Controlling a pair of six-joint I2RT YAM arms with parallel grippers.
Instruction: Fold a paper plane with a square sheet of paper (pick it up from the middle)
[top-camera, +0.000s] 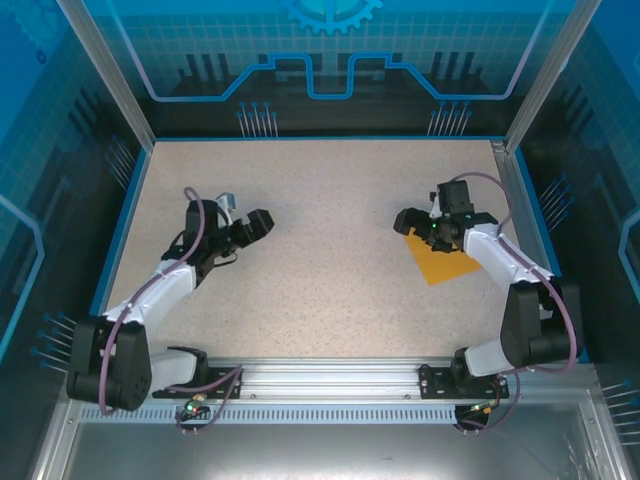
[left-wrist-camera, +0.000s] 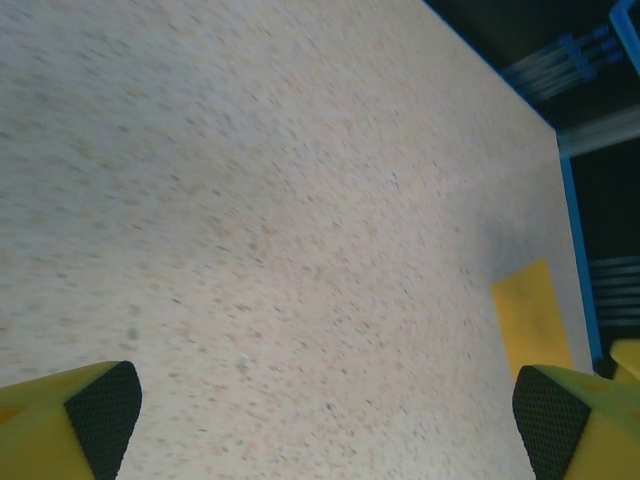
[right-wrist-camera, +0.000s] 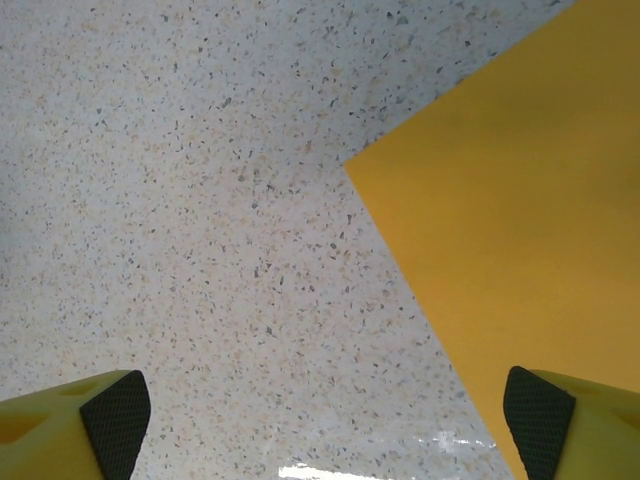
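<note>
The desk is a flat surface of pale beige with fine dark speckling. A blue rim runs along its 9, 12 and 3 o'clock sides, and a metal rail closes the 6 o'clock side.

One item lies directly on it: the square sheet of paper, orange-yellow, toward 3 o'clock and near the rim on that side. It lies flat and turned as a diamond, with one corner toward 6 o'clock. In the right wrist view its surface is smooth, its edges are straight, and one corner points toward 9 o'clock. No crease is discernible.
</note>
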